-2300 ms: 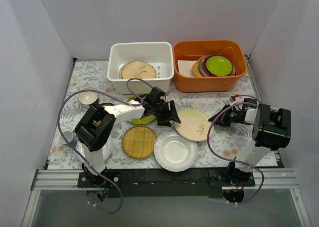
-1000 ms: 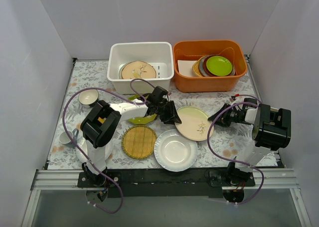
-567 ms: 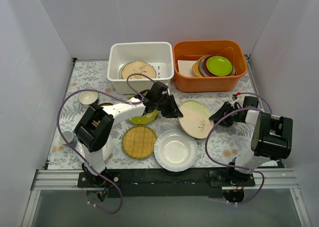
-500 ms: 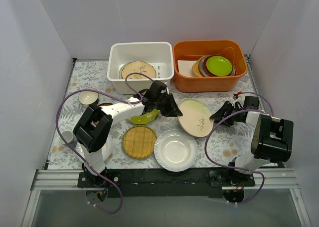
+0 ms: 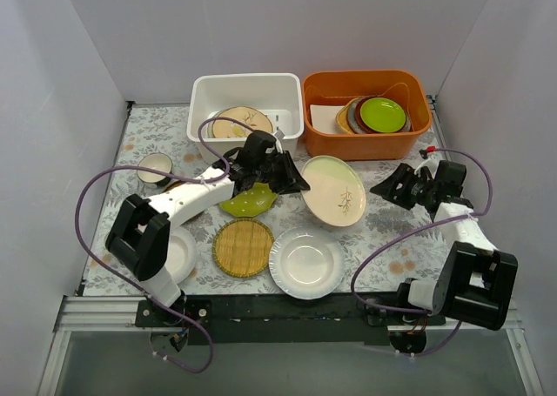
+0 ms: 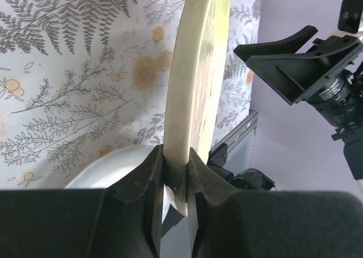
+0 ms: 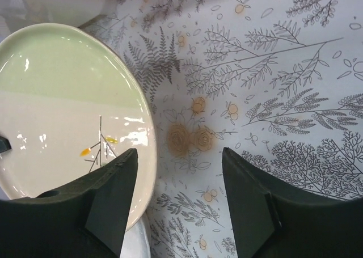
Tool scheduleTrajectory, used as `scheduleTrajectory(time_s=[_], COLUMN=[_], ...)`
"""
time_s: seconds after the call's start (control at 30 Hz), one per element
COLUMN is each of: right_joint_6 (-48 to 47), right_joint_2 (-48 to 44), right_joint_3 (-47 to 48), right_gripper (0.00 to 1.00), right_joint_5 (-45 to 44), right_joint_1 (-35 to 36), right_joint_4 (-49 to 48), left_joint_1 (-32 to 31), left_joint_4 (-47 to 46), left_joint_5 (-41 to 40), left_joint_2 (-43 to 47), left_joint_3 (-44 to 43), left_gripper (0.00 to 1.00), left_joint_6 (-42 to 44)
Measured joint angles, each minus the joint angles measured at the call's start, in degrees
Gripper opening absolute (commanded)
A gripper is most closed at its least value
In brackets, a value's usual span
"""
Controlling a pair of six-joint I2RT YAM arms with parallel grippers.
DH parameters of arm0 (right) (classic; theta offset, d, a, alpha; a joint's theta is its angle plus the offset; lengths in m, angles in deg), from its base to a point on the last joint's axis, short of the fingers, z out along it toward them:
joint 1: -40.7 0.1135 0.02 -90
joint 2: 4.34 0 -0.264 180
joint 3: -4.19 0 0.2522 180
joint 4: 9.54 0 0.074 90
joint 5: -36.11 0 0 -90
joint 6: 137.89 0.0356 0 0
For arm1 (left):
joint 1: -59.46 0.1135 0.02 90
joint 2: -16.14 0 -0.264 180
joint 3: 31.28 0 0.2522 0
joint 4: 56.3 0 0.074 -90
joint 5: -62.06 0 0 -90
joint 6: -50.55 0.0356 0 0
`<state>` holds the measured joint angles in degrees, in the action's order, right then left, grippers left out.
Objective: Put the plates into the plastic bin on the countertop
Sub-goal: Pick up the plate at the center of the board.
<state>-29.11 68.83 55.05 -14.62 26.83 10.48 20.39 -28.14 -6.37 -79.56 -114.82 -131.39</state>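
The beige plate [image 5: 334,191] has come up off the countertop [image 5: 393,241] and is hanging tilted just front-right of the plastic bin [image 5: 261,78]. The left gripper [image 5: 300,184], nearer the bin, is pinching its rim; the right gripper [image 5: 380,190] is spreading open, farther away.

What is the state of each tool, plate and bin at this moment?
left tool: shut on the two-tone plate's edge
two-tone plate: in the air, tilted
right tool: open, empty
white bin: holds a beige plate
orange tub: holds a plate stack
bamboo plate: lying flat
white plate: lying flat
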Motion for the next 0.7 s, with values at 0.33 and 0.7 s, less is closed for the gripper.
scheduleTrajectory(time_s=[0.33,0.7], right_joint_6=[0.1,-1.7], right_joint_2=[-7.1,-10.4], right_joint_3=[-1.6,-7.1], right_gripper=[0.72,0.73], right_joint_5=[-0.3,-0.3], right_joint_1=[0.0,0.0], right_joint_4=[1.0,3.7], left_joint_1=[2.7,11.8], left_joint_4=[2.7,5.6], left_joint_5=[0.2,2.3], left_joint_2=[10.1,12.9], left_joint_3=[0.7,0.7], left_gripper=[0.00,0.00], left_joint_6=[0.7,1.6])
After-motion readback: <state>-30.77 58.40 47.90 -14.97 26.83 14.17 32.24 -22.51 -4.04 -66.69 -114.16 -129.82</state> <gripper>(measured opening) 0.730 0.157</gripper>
